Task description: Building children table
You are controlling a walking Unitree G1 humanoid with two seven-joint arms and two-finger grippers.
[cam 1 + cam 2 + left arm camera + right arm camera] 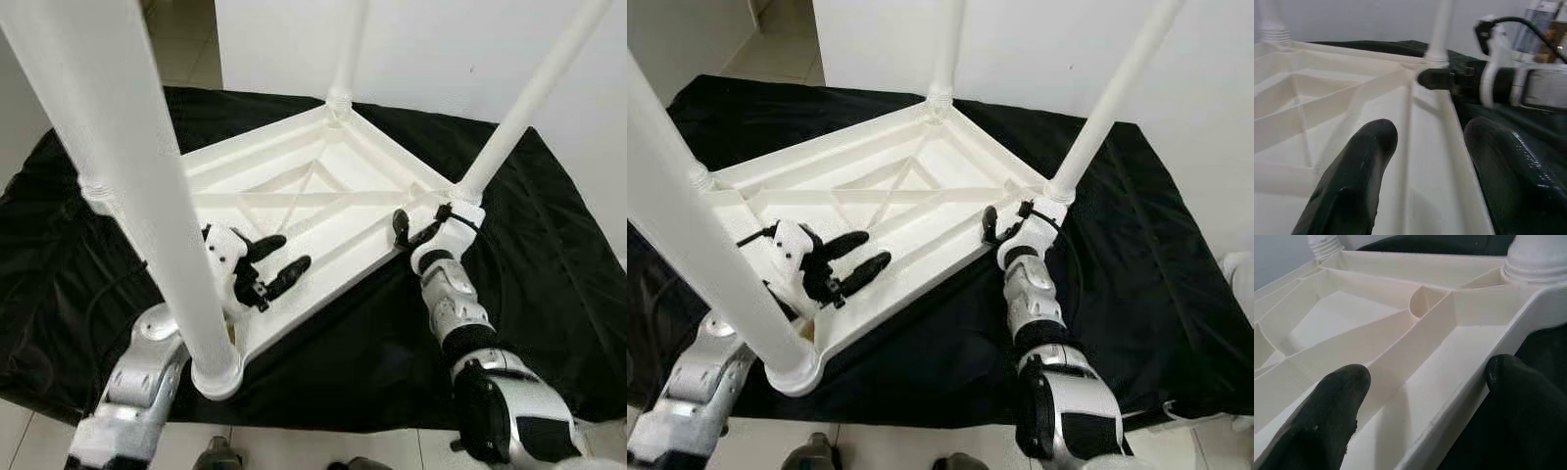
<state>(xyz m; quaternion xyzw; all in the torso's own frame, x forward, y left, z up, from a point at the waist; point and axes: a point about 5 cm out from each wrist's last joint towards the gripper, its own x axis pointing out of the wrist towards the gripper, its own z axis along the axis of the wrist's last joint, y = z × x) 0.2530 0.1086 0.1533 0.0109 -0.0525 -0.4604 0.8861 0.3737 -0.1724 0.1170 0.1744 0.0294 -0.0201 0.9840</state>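
The white plastic table (323, 196) lies upside down on the black cloth (549, 255), four legs up. The left gripper (279, 262) hovers over its underside and the right gripper (1004, 221) straddles its rim, fingers spread, clamping nothing. If the right one closes off-centre, I reckon the light frame could skid.

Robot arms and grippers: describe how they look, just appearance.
Both arms are jointed silver-grey metal with black bands and black padded sections. The left gripper has two long glossy black fingers on a white housing dotted with small dark holes. The right gripper has matching rounded black fingers, a white wrist collar and a thin black cable looping over it.
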